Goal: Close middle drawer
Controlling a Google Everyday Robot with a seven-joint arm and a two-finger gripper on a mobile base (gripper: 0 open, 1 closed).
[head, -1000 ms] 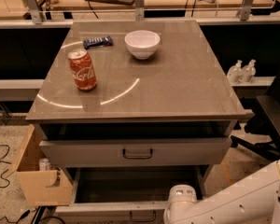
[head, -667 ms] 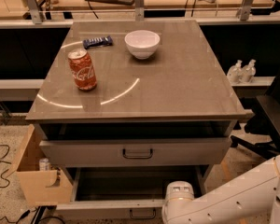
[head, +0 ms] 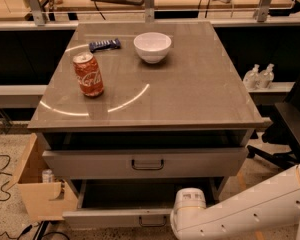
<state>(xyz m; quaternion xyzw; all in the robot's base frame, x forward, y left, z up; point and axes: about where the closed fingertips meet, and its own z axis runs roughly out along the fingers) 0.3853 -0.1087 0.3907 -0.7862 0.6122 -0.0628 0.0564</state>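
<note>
The middle drawer [head: 107,217] is pulled far out at the bottom of the camera view. Its low grey front carries a small dark loop handle [head: 152,222], and its inside is dark. Above it the taller-fronted grey drawer [head: 90,163] stands out a little from the cabinet. My white arm [head: 245,213] reaches in from the lower right. Its round end joint [head: 190,205] sits right at the middle drawer's front, just right of the handle. The gripper itself is hidden below the frame's edge.
On the cabinet top [head: 190,89] stand a red cola can [head: 88,74], a white bowl [head: 152,46] and a dark snack bar [head: 104,44]. A cardboard box [head: 37,191] sits at the left, a dark office chair [head: 290,129] at the right, with bottles [head: 259,76] behind it.
My arm's end joint has shifted slightly left and up along the middle drawer's front. The middle drawer has moved partway in; the upper one looks about as far out as before.
</note>
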